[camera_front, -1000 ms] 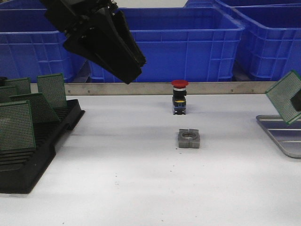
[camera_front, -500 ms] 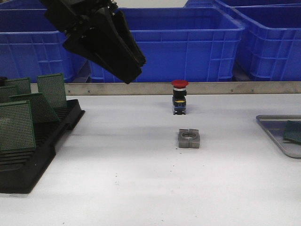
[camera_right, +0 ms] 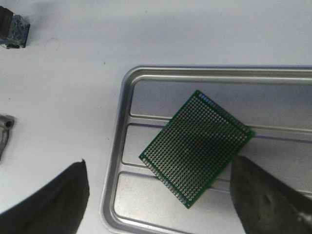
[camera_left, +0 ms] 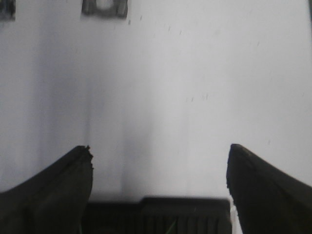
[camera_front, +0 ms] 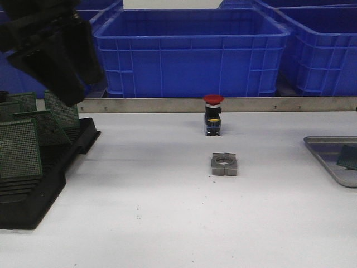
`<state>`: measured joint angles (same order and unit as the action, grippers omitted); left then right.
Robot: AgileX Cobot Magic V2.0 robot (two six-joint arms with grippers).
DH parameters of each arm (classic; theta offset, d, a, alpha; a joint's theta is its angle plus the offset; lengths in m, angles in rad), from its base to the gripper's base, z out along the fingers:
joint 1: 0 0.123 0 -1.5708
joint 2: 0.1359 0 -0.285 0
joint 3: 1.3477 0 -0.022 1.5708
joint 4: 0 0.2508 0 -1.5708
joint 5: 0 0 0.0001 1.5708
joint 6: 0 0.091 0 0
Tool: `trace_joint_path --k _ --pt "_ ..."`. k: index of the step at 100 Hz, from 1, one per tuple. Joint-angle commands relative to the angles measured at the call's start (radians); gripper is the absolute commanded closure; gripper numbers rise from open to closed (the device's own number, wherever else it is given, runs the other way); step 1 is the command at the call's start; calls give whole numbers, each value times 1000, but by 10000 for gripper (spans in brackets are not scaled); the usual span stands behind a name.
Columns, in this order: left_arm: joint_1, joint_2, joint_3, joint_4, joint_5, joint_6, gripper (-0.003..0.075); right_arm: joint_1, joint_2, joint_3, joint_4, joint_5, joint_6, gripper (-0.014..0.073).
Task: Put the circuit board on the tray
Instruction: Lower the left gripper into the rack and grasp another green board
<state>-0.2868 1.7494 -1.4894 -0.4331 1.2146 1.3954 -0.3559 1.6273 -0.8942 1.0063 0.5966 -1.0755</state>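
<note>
A green perforated circuit board (camera_right: pixel 197 146) lies flat and askew on the ribbed bottom of the silver-grey metal tray (camera_right: pixel 117 161). My right gripper (camera_right: pixel 157 162) hovers above it, open and empty, its fingers either side of the board. In the front view the tray (camera_front: pixel 326 151) is at the right edge with the board (camera_front: pixel 350 157) in it; the right gripper is out of that view. My left gripper (camera_front: pixel 78 92) is open and empty, high above the black rack (camera_front: pixel 33 190). It also shows in the left wrist view (camera_left: pixel 160 147).
The black slotted rack holds several upright green boards (camera_front: pixel 19 148). A red-topped push button (camera_front: pixel 213 114) and a grey metal block (camera_front: pixel 224 164) stand mid-table. Big blue bins (camera_front: pixel 192 50) line the back behind a metal strip.
The right gripper let go of the board, which went from tilted above the tray to lying in it. The left gripper swung left, over the rack.
</note>
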Motion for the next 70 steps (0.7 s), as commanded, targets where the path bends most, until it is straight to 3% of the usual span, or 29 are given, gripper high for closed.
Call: trace_joint_path --k 1,22,52,70 --pt "29 -54 -31 72 40 -13 193 -5 -35 -26 31 2 -4 -16" --pt "81 -54 -31 146 3 -13 204 -5 -35 -26 31 1 -4 -17" --pt "89 -52 -31 150 -92 -13 414 -5 -35 -26 31 13 -4 -17" --pt "89 -52 -31 191 -145 -28 428 -5 -35 -26 31 16 -4 -17"
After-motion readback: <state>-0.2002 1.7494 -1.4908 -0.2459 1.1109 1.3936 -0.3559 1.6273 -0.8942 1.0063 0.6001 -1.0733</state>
